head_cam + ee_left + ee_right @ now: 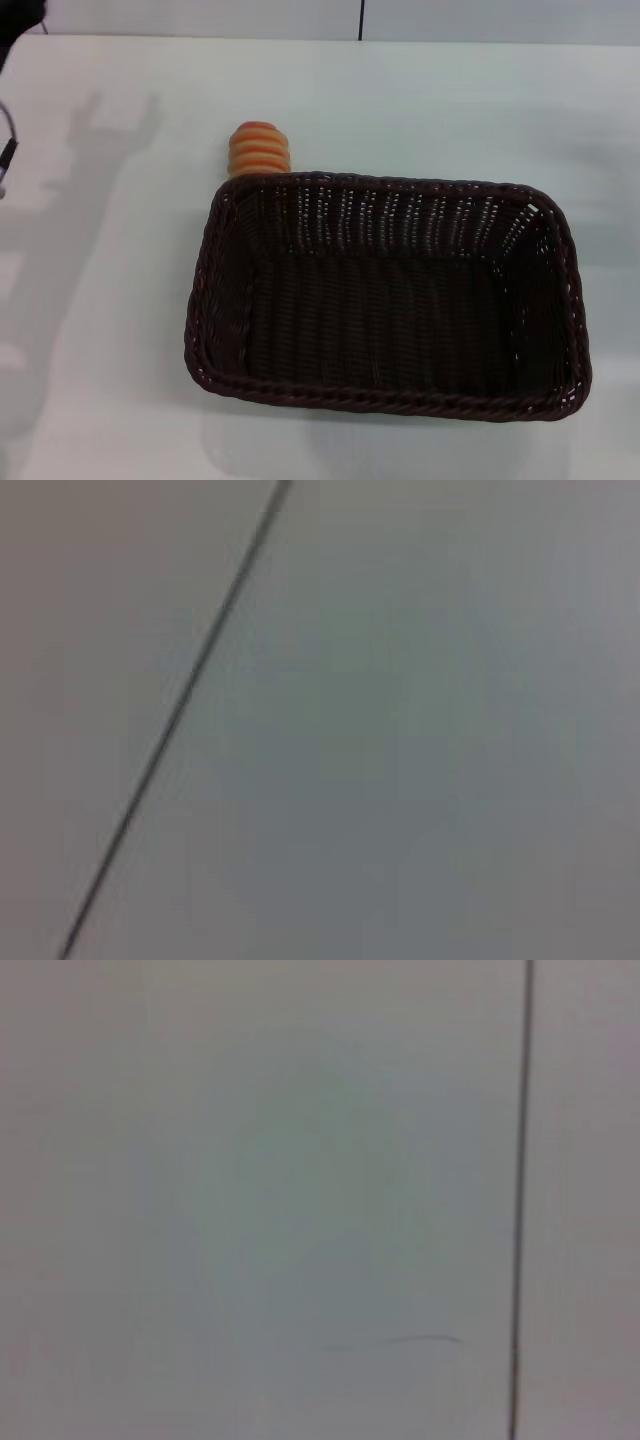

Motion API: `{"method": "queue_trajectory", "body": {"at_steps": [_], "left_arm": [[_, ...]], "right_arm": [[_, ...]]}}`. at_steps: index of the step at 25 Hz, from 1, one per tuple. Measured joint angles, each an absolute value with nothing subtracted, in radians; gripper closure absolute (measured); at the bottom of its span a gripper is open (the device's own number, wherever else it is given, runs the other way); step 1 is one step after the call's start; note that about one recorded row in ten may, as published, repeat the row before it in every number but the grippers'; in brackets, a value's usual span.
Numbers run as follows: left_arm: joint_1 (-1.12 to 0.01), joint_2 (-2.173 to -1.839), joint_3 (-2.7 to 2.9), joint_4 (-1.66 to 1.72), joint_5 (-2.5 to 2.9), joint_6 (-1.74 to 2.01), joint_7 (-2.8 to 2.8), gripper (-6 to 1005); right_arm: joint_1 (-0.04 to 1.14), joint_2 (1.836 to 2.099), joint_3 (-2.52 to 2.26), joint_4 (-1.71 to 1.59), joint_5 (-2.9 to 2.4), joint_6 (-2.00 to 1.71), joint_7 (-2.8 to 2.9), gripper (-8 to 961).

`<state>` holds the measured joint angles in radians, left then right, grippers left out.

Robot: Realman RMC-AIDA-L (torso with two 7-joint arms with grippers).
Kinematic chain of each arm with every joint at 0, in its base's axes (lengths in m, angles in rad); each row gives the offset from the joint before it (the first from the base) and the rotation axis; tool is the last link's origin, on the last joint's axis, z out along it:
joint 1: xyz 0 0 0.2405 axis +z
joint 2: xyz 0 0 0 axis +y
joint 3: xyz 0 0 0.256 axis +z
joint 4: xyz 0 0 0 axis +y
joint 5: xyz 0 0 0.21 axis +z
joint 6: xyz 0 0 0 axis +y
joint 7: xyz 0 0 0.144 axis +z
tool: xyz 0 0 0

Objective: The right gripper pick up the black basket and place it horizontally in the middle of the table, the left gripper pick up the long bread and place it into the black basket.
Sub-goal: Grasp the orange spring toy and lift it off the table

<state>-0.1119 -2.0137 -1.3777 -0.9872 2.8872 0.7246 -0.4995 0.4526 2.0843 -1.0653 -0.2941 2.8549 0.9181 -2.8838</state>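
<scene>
Head view, near to far. Large rectangular dark brown-black woven wicker basket [388, 295] with rounded corners and a braided rim sits flat on the plain white tabletop [100, 330], long axis running left-right, mouth up, nothing inside it. Its near rim is close to the table's front edge; it sits slightly right of the view's centre.

Just behind the basket's far-left corner: oblong toy bread loaf with orange and cream ridged stripes [260, 149]. Only its far end shows above the rim, the rest is hidden by the basket wall. It looks to be touching or nearly touching the outside of that wall; cannot tell which. It lies on the table, outside the basket.

Far left edge of the view: a dark sliver of hardware at the top corner and a thin cable lower down, likely part of the left arm, too little visible to say more. Arm-shaped shadows fall on the table to the left of the basket, well apart from the bread.

No position relative to the grippers can be given; the left is open. The right gripper does not show anywhere, so open or closed cannot be read for it.

Left wrist view: blurred pale surface crossed by one thin dark diagonal line. Right wrist view: blurred pale surface with one thin dark vertical line. No fingers, basket or bread in either.
</scene>
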Motion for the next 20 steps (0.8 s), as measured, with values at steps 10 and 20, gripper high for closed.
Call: {"method": "queue_trajectory", "body": {"at_steps": [10, 20], "left_arm": [[-0.082, -2.009, -1.394, -1.52, 2.886, -0.198, -0.371, 137], [-0.169, -2.062, -1.455, -1.695, 2.878, -0.664, -0.272, 138]], "right_arm": [[0.462, 2.079, -1.058, -0.27, 2.854, 0.91, -2.885, 751], [0.463, 2.073, -1.062, -0.281, 2.816, 0.91, -2.886, 752]]}}
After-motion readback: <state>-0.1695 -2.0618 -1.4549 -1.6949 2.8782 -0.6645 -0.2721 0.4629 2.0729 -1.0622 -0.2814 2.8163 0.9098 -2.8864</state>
